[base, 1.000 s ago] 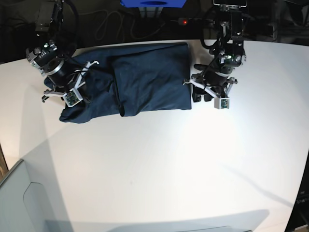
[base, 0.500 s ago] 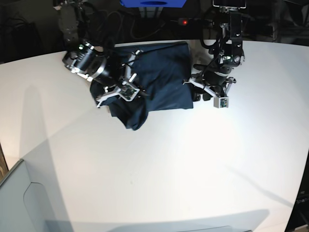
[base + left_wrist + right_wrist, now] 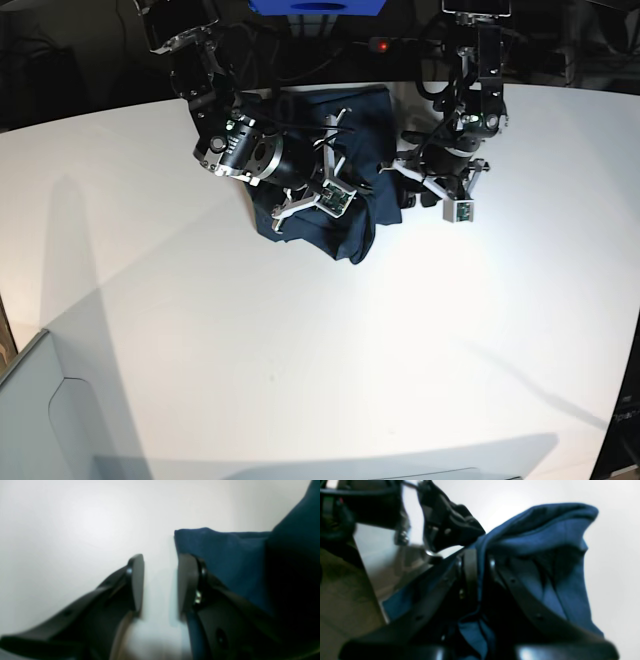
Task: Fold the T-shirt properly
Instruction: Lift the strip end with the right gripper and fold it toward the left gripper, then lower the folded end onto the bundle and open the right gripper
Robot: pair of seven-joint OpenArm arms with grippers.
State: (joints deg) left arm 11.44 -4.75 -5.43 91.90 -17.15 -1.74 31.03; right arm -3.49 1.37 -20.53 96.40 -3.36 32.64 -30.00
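The dark navy T-shirt (image 3: 318, 222) lies bunched at the back middle of the white table (image 3: 320, 350). My right gripper (image 3: 352, 165) has come in from the left of the base view and is shut on a fold of the shirt, holding it raised over the rest. In the right wrist view the T-shirt (image 3: 545, 542) drapes over both sides of the right gripper (image 3: 477, 565). My left gripper (image 3: 398, 178) rests at the shirt's right edge. In the left wrist view the left gripper (image 3: 160, 580) is open over bare table, with the T-shirt (image 3: 225, 555) edge behind one finger.
A blue box (image 3: 315, 6) and cables sit beyond the table's far edge. A grey bin (image 3: 40, 420) occupies the near left corner. The two grippers are close together over the shirt.
My right arm has swept from the left across to the right, carrying the shirt's left part over the rest. The left arm has stayed put.
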